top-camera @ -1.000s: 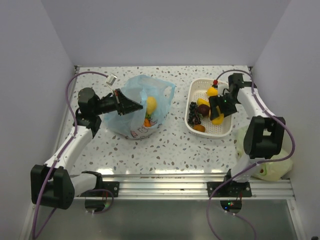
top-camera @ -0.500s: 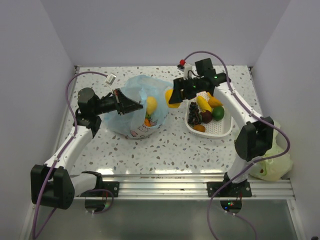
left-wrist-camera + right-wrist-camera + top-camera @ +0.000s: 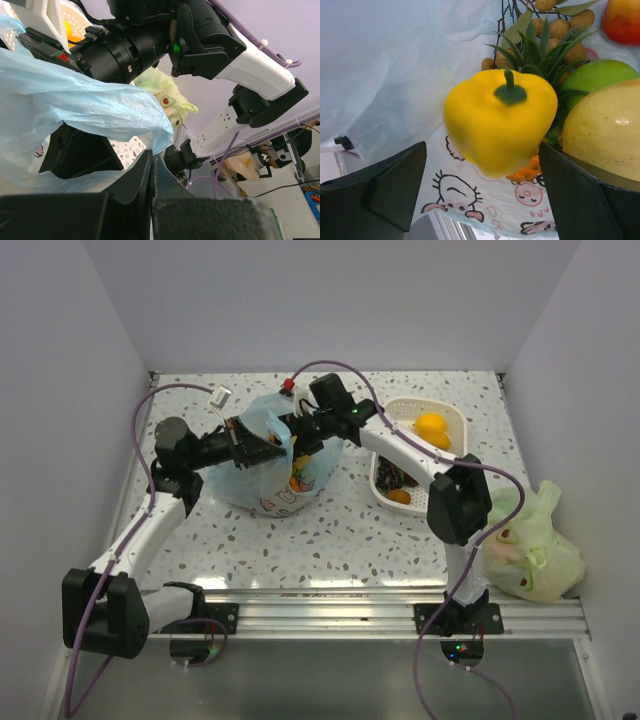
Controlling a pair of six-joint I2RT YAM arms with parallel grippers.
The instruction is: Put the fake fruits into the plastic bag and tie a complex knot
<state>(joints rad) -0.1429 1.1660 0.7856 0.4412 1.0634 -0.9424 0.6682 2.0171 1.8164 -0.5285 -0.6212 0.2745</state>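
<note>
The light-blue plastic bag stands at the middle left with its mouth held open. My left gripper is shut on the bag's rim, with thin plastic pinched between the jaws. My right gripper reaches into the bag's mouth from the right. Its jaws are wide open, and a yellow toy pepper hangs between them without touching either finger. Below it in the bag lie a little pineapple, a green fruit and a pale yellow fruit.
A white basket at the right holds an orange fruit, dark grapes and a small orange piece. A pale green bag lies at the near right. White walls close in the table.
My right arm has swung left from the basket to the bag's mouth carrying the yellow pepper. Its jaws now stand open around the pepper. The left arm has not moved.
</note>
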